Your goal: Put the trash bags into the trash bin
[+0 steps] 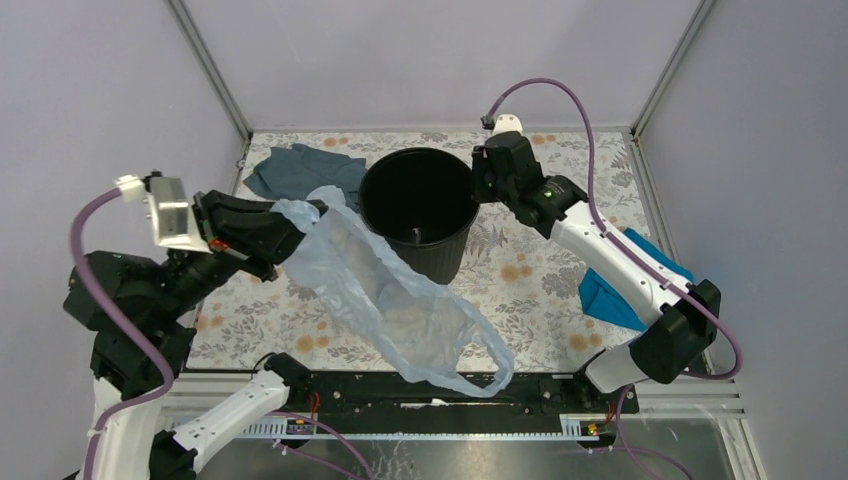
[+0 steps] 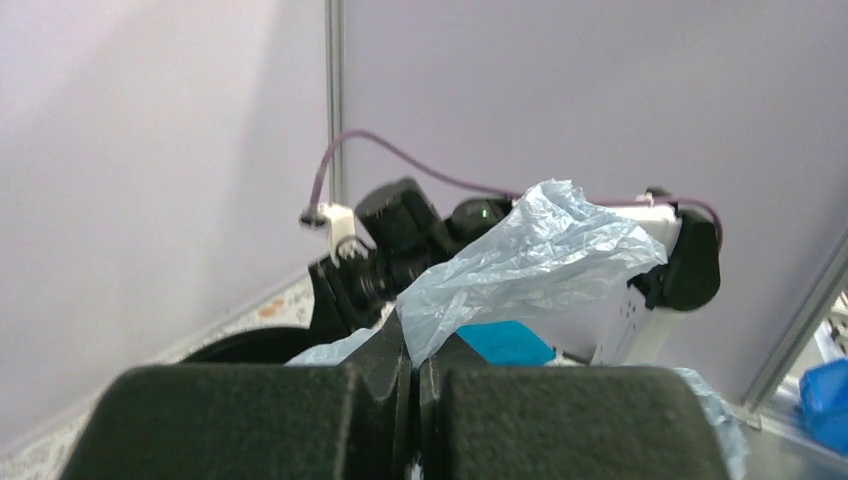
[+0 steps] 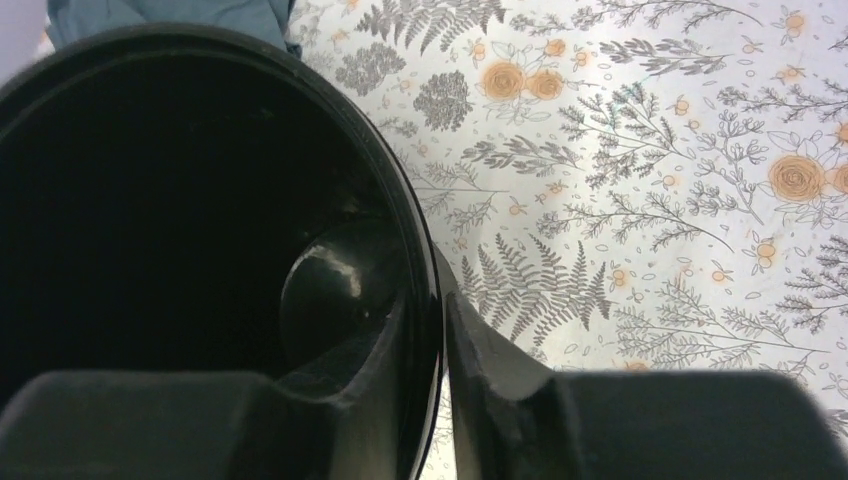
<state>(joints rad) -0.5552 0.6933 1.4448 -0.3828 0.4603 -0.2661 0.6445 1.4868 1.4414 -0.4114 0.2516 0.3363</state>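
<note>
Judging from how things lie, the task is only begun — the thin, crinkly, pale blue translucent plastic trash bag (image 1: 400, 300) is lifted but not yet in the round black plastic trash bin (image 1: 440, 255). A bunched upper corner of the bag is pinched in the left gripper (image 1: 288, 218), whose fingers are seen pressed together on the film in the left wrist view, with a crumpled tuft standing above them. From there the bag is draped down towards the near edge of the flower-patterned tabletop (image 1: 540, 270), passing just beside the bin's left side in the top view, and its looped lower end is hung past that edge. The bin is stood upright towards the far side, and its rolled rim is between the right gripper's opening fingers — one finger inside the wall and one outside, as the right wrist view shows. Nothing is seen inside the bin but its glossy floor. What is left, it may be judged, is for the bag to be carried over the mouth, fed in and released. Whether the bag touches the bin's wall cannot be told from above, and what the lower end rests on, if anything, is not shown. A dark slate-blue cloth-like piece (image 1: 295, 170) at the far left is partly covered by bag and bin, and a bright blue folded piece (image 1: 610, 295) is partly hidden by the right arm.
</note>
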